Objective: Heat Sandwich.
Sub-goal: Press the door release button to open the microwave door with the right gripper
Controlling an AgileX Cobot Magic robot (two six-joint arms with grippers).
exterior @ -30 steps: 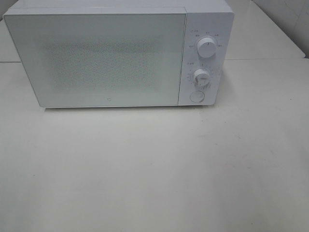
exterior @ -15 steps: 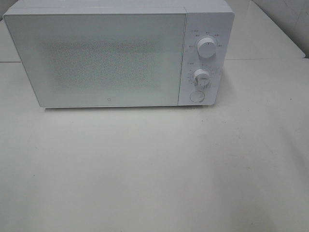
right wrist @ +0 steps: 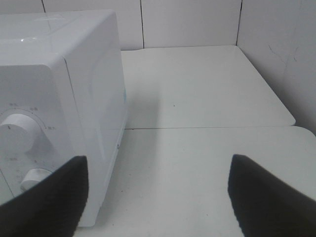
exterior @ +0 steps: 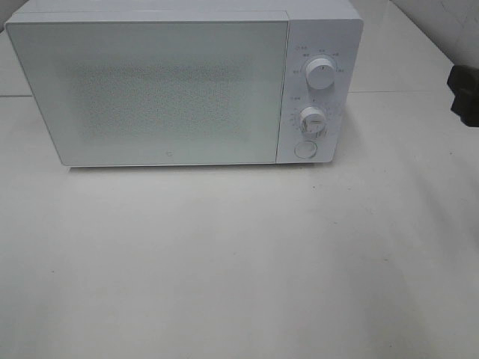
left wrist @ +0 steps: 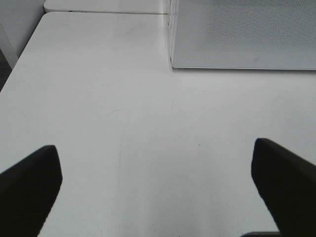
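Hovering over the white worktop, the left end effector gapes wide, gripping nothing. The right end effector is spread too (also empty), just off the dial side of the microwave. Its door is shut, so where the sandwich is, I cannot tell.

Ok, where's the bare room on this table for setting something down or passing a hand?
The widest free patch is the table in front of the closed microwave, side to side. Bare strips also flank the microwave left and right; the right gripper hangs over the right one. Nowhere looks crowded.
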